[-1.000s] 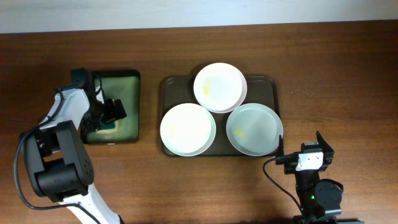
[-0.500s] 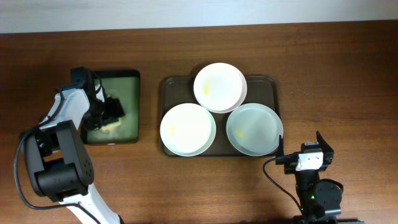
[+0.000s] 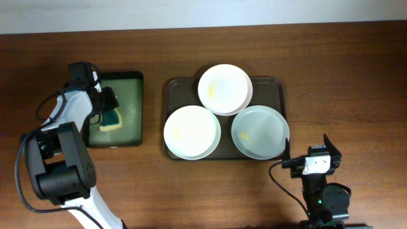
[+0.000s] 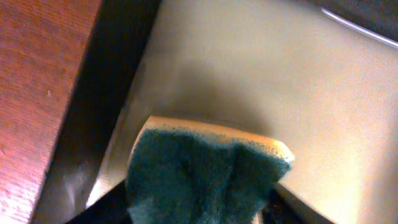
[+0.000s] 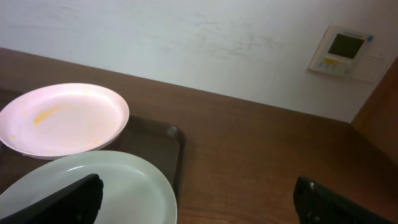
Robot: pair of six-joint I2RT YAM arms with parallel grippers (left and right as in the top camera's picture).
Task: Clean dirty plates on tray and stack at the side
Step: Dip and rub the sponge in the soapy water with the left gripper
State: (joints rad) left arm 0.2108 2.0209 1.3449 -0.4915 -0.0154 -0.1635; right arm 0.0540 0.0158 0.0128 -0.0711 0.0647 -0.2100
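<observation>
Three white plates lie on the dark brown tray (image 3: 272,84): a back plate (image 3: 224,88) with a yellow smear, a front left plate (image 3: 192,131) with a faint smear, and a front right plate (image 3: 259,132). My left gripper (image 3: 109,112) is over the small black tray (image 3: 133,108) and is closing on a green and yellow sponge (image 4: 205,171), still on the tray floor. My right gripper (image 3: 316,157) is open and empty near the front edge, right of the front right plate (image 5: 93,186). The back plate (image 5: 62,118) also shows in the right wrist view.
The small black tray with its greenish inside (image 4: 261,81) sits left of the brown tray. Bare wooden table (image 3: 343,83) lies to the right of the brown tray. A white wall with a small control panel (image 5: 342,50) stands behind the table.
My left gripper has begun to close on the sponge and moved a little toward the back of the small tray. The right arm and plates have not moved.
</observation>
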